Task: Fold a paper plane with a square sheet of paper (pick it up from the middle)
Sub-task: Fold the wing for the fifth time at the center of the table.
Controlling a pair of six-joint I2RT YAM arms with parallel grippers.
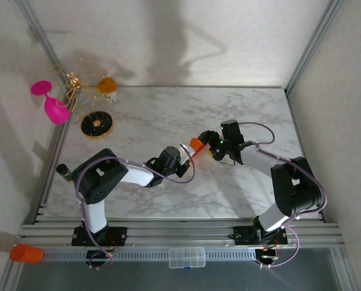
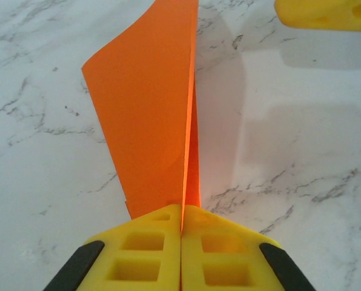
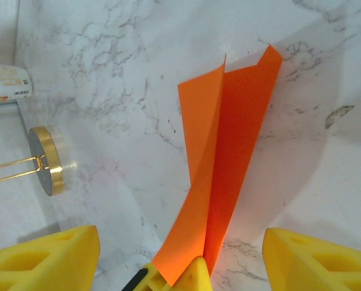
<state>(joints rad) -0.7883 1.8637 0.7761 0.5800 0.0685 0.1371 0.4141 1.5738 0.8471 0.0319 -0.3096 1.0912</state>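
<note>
The orange sheet of paper (image 2: 147, 103) is folded along a centre crease into a long narrow shape, its two flaps standing apart at the far end (image 3: 229, 139). I cannot tell whether it has the pointed nose of a paper plane. My left gripper (image 2: 181, 212) is shut on the paper's near end, yellow fingers pressed together on the crease. It holds the paper (image 1: 196, 144) above the middle of the table. My right gripper (image 3: 180, 236) stands open, one yellow finger (image 3: 43, 264) on each side of the paper without touching it. The two grippers face each other (image 1: 183, 154) (image 1: 213, 148).
At the back left are a pink goblet (image 1: 51, 103), an orange-and-white cup (image 1: 107, 86) and a gold wire stand on a round base (image 1: 97, 124). An orange cylinder (image 1: 26, 253) and a clear plastic box (image 1: 187, 257) lie by the front rail. Marble tabletop (image 1: 253, 115) spreads all round.
</note>
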